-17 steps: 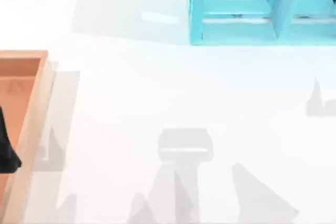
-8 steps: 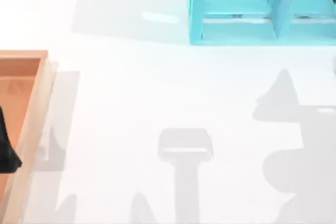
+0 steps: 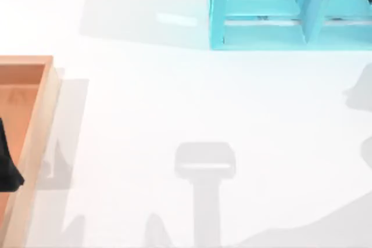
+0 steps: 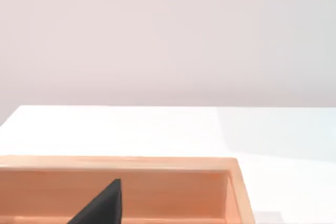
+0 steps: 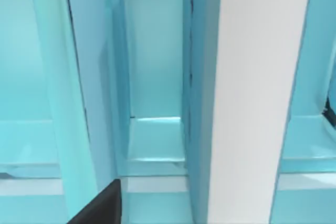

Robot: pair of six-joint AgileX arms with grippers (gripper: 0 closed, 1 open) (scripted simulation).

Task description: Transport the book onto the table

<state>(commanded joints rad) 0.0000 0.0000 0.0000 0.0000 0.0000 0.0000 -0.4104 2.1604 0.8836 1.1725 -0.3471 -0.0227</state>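
Observation:
The book point(image 5: 257, 93) stands upright inside the light-blue shelf unit point(image 5: 152, 77), close in front of the right wrist camera, its white page edges between teal covers. A dark part of my right gripper point(image 5: 102, 205) juts in just short of the shelf, beside the book. The table point(image 3: 174, 97) is a broad glossy white surface. My left gripper point(image 3: 7, 164) hangs over the wooden tray at the table's left edge, and its dark tip point(image 4: 105, 205) sits above the tray floor.
The shelf unit point(image 3: 261, 21) stands at the back right of the table. An orange-brown wooden tray point(image 3: 42, 120) with raised rims lies at the left edge; its far rim point(image 4: 131, 163) borders white tabletop point(image 4: 283, 129). Grey shadows fall on the front and right.
The right arm's shadow has swept across the right half of the table and now lies at the far right edge. My left gripper and the tray have not moved.

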